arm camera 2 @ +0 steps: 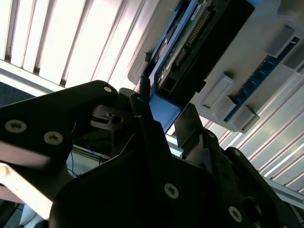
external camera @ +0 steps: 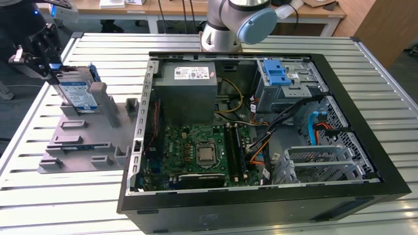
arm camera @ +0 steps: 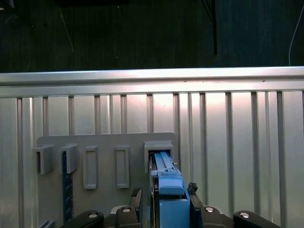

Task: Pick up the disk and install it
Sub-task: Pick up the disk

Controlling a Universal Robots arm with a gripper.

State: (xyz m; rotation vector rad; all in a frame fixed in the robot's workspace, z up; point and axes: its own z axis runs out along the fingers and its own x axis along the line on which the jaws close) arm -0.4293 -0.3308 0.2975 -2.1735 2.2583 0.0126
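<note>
The disk [external camera: 77, 92], a silver drive with a white-and-blue label in a blue bracket, stands on edge in the grey fixture [external camera: 78, 142] on the exterior view's left. My gripper [external camera: 55, 72] is at its upper end, fingers on either side. In the first wrist view the blue bracket of the disk [arm camera: 167, 187] sits loosely between the fingertips [arm camera: 192, 188], and the gripper [arm camera: 165, 194] is still part open around it above a fixture slot. The second wrist view has the disk [arm camera 2: 194, 38] showing its green board, with the gripper [arm camera 2: 166, 111] part open around its blue end. Whether it has left the slot I cannot tell.
An open black computer case [external camera: 339, 196] lies on the slatted metal table [external camera: 78, 205], holding a grey power-supply box [external camera: 188, 88], a motherboard [external camera: 202, 152] and a blue latch on a silver cage [external camera: 277, 76]. The arm's base [external camera: 225, 29] stands behind the case.
</note>
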